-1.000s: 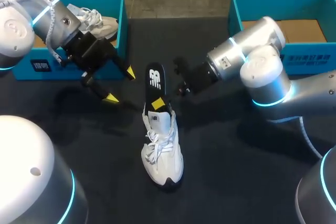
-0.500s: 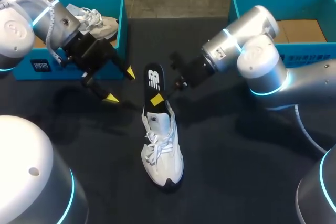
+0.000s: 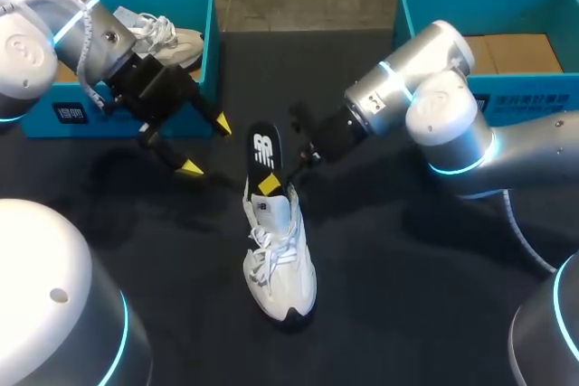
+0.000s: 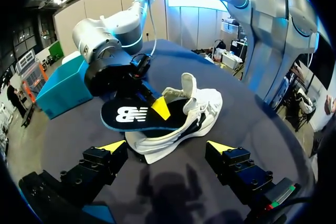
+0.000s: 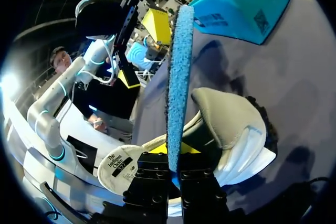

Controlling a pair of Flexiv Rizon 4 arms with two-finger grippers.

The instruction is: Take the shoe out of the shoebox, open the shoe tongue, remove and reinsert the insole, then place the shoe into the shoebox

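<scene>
Black tabletop [image 3: 407, 296] with white shoe [image 3: 280, 259], right claw [image 3: 274, 178] clamped on its logo-printed insole [image 3: 264, 146], left claw [image 3: 206, 148] apart nearby

Black table [image 3: 407, 296], white shoe [image 3: 282, 268] lying mid-table; teal shoebox [image 3: 209, 33] far left, second teal box [image 3: 488, 6] far right

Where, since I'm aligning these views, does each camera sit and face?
Head view: above and behind, looking down on the table; both arms show.
Left wrist view: on left wrist, facing the shoe past the open left end effector.
Right wrist view: on right wrist, along the insole pinched by the right end effector.
Shared: all show shoe and insole.
</scene>
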